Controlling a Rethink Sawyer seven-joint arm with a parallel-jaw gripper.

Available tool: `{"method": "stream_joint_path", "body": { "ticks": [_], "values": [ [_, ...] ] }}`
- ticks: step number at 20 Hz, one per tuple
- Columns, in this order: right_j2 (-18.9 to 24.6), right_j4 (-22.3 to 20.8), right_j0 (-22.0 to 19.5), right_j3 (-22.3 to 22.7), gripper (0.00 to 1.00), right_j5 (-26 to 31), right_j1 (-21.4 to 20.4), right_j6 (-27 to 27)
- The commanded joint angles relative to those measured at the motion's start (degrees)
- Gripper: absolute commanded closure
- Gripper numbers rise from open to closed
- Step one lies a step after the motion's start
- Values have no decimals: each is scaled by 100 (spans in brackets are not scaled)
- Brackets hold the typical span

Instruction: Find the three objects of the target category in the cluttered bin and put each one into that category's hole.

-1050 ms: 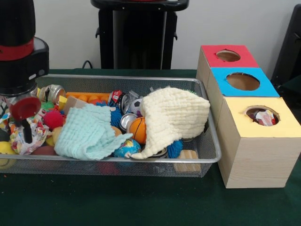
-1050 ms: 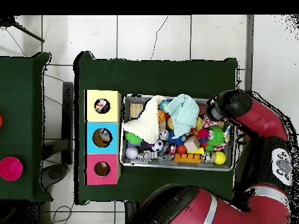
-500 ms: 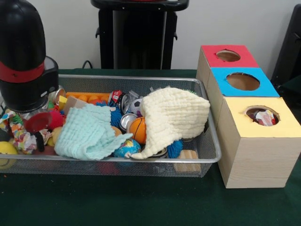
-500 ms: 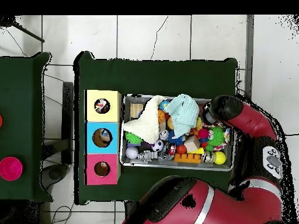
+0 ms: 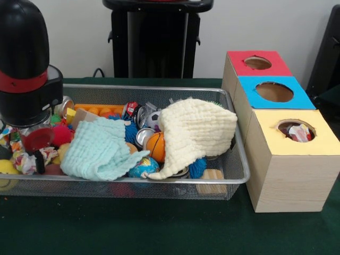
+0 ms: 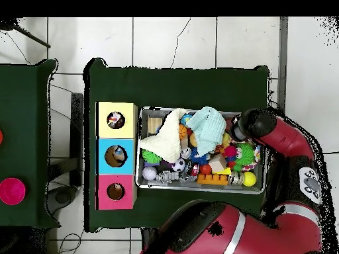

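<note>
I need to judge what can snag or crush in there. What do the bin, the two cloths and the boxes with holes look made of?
Bin: thin metal wire mesh, silvery with a shiny rim.
Yellow cloth and mint cloth: soft woven fabric, matte, crinkled waffle texture, draping over the toys.
Boxes: apparently wood or wood-look board, with visible grain and coloured tops.

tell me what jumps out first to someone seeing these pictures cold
A wire bin crammed with toys, with a cream cloth and a mint cloth draped over the pile. The black and red arm hangs over the bin's left end in the front view. Right of the bin stand three boxes with holes: red, blue, yellow.
</note>
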Motion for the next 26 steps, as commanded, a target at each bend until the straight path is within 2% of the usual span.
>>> {"method": "stream_joint_path", "body": {
  "ticks": [1,9,18,26],
  "values": [
    [671,95,-171,432,0,-252,223,439],
    [633,38,-145,479,0,-402,77,493],
    [353,-128,27,592,0,-78,-450,398],
    [440,-87,-19,747,0,-316,-409,508]
  ]
}}
